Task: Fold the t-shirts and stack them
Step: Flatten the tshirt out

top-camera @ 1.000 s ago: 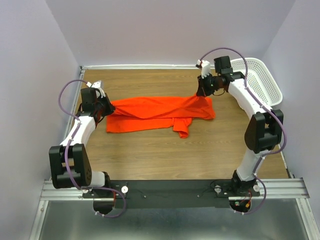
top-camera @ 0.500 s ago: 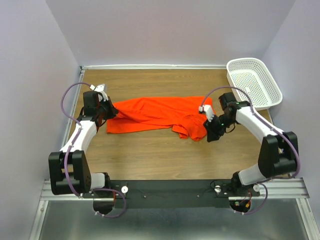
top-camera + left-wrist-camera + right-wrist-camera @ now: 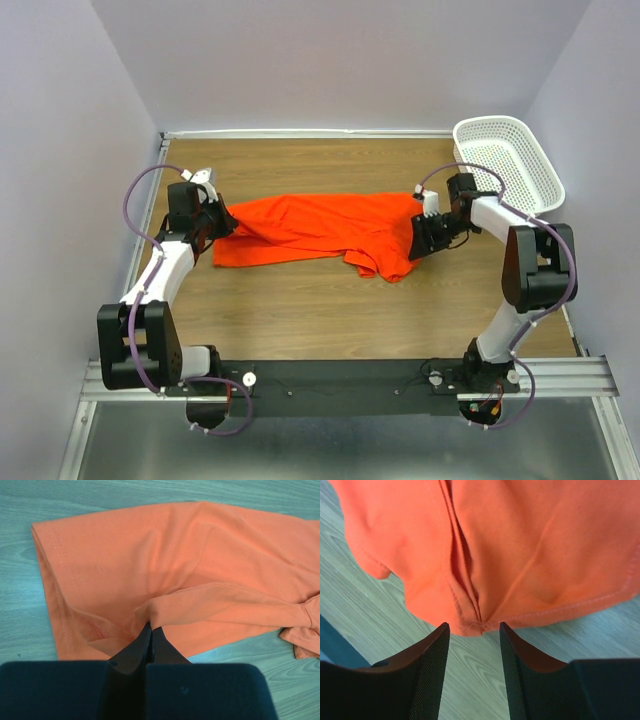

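Soft, limp orange-red t-shirt (image 3: 320,228): left gripper (image 3: 151,630) pinches a fold; right gripper (image 3: 474,626), spread and seemingly empty, best grabs the stitched hem.

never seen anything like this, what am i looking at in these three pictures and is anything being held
This is a robot with a left arm and a right arm, bolted at the near edge of a wooden table. Each arm ends in a two-finger end effector and carries a small camera on its wrist. The wide picture comes from a fixed camera above and behind the arms. The two close-ups come from the wrist cameras, so the dark shapes at the bottom are that arm's own end effector.

An orange-red t-shirt lies rumpled and partly folded on the table. A white plastic basket sits in the far right corner. The left end effector is shut, pinching a fold of the t-shirt. The right end effector is open at the shirt's edge, gripping nothing.
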`<act>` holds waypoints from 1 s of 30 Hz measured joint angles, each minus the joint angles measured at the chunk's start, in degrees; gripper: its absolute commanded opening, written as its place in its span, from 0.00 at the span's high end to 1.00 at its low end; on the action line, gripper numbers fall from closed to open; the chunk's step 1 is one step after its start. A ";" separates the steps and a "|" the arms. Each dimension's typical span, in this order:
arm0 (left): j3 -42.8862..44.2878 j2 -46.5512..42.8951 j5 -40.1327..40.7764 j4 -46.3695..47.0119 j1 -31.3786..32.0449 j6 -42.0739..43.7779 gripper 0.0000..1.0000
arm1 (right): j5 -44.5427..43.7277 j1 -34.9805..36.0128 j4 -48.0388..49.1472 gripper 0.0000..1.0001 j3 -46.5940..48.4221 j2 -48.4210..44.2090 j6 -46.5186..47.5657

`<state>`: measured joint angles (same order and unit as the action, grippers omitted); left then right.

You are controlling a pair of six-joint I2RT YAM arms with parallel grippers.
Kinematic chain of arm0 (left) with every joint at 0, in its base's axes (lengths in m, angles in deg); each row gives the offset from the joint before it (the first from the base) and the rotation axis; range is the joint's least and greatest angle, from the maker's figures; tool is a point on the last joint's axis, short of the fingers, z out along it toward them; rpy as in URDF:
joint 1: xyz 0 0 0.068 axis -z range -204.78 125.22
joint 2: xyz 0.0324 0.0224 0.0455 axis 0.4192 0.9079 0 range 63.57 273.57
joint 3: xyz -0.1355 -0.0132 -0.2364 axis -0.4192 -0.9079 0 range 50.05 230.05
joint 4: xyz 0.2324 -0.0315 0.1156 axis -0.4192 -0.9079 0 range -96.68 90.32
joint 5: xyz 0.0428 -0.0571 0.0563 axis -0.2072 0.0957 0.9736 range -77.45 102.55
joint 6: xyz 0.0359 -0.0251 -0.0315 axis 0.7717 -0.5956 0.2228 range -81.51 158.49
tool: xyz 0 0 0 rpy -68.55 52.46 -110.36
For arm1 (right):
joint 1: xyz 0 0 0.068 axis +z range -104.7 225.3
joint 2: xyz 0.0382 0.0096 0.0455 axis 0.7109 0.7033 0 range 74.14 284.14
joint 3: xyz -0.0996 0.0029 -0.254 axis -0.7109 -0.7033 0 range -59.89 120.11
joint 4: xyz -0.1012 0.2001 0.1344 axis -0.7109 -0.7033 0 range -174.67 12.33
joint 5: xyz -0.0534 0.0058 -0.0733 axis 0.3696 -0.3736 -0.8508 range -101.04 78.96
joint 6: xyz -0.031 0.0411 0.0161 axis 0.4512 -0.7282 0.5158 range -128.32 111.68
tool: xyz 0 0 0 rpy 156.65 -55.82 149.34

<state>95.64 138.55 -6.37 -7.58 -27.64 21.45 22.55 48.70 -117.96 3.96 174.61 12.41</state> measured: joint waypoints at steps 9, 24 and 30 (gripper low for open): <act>0.00 0.00 0.00 0.02 0.00 0.09 1.00 | 2.19 0.98 0.28 0.58 0.00 2.95 -2.27; 0.00 -0.48 0.00 -0.02 0.00 0.11 1.00 | -3.63 1.60 -0.11 0.99 1.66 -1.99 -2.54; 0.09 -9.03 0.02 0.44 0.00 -0.11 1.00 | -8.94 1.60 -0.24 0.99 12.63 -15.69 -0.22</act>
<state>95.72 129.52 -6.35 -7.15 -27.64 21.34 13.61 50.30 -118.20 16.59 158.92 12.19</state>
